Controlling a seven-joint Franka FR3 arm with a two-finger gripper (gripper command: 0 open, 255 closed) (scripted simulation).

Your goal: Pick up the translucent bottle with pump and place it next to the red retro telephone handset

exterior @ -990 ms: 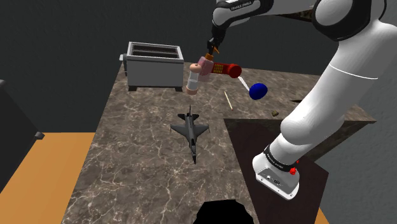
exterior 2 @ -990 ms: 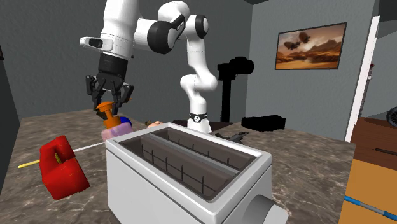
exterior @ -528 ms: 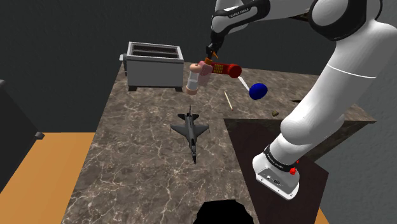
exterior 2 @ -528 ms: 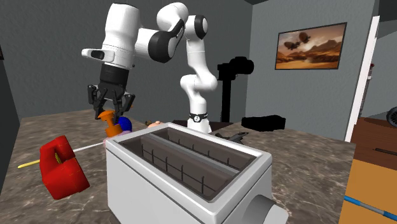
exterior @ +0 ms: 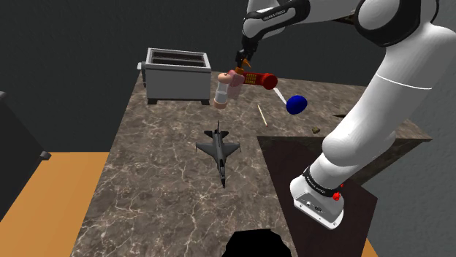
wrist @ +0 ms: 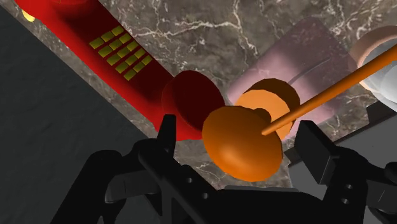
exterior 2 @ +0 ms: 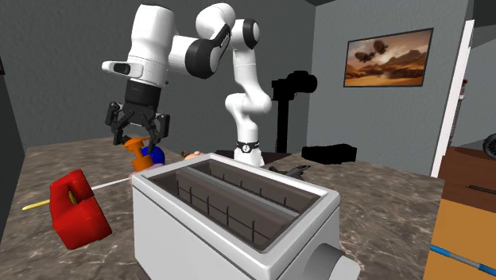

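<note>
Orange pump head (wrist: 242, 145) sits in the gap between the two black fingers (wrist: 167, 132). The fingers are spread, one on each side, and neither touches it. A thin orange spout runs out from the head, away from the handset.

- Gripper (exterior 2: 138, 137): hangs just above the pump, pointing down, holding nothing.
- Bottle (exterior: 223, 91): pale pink, see-through body below an orange collar. It stands on the counter (exterior: 161, 182) at the far end, between the toaster and the handset. In the shoulder view it reads as leaning a little, top toward the handset.
- Handset (wrist: 121, 57): red, lying flat, yellow keypad facing up. One rounded end lies just beside the bottle's neck in the wrist view. I cannot tell whether the two touch.
- Counter: dark marble pattern with white veining.

Other items:
- Toaster (exterior: 175, 77): grey, two slots, at the far end of the counter toward the shoulder view's left, near the bottle.
- Toy jet (exterior: 218, 146): dark, mid-counter, well apart from the bottle.
- Ball (exterior: 296, 104): blue, on the far side of the handset from the bottle.
- Stick (exterior: 261, 114): thin and pale, lying on the counter between the jet and the ball.
- Picture (exterior 2: 389, 56): framed, brown tones, on the grey wall in the second exterior view.
</note>
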